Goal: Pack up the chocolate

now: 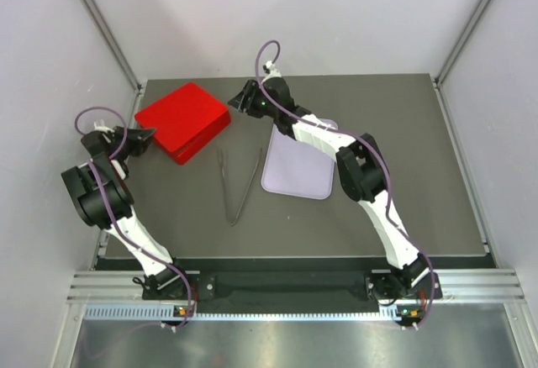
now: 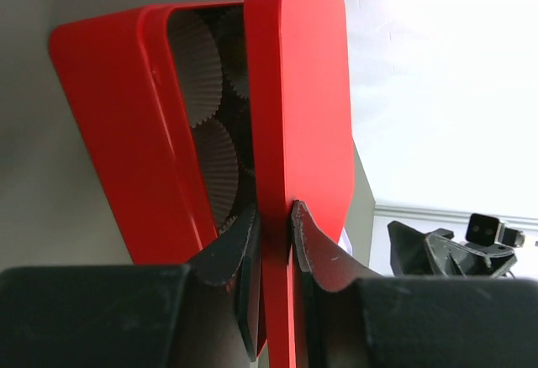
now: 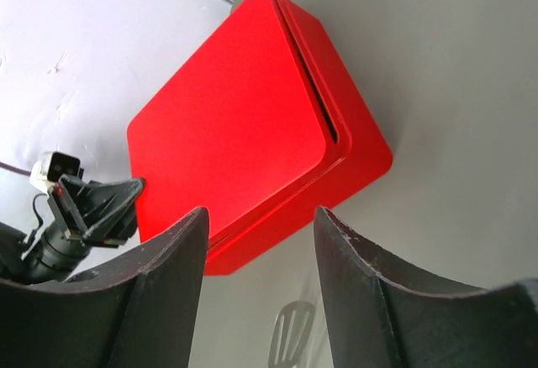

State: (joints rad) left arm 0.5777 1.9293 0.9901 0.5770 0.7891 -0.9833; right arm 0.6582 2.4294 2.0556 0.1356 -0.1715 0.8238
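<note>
My left gripper (image 2: pixel 273 212) is clamped on the edge of the red lid (image 2: pixel 298 91), which stands lifted off the red box (image 2: pixel 109 116) along one side; through the gap I see fluted paper cups (image 2: pixel 202 74), but whether the chocolate sits in them I cannot tell; tongs (image 1: pixel 238 187) lie mid-table; my right gripper (image 3: pixel 261 214) hangs spread near the box's far corner, holding nothing; a lilac mat (image 1: pixel 294 170) lies under its arm.
</note>
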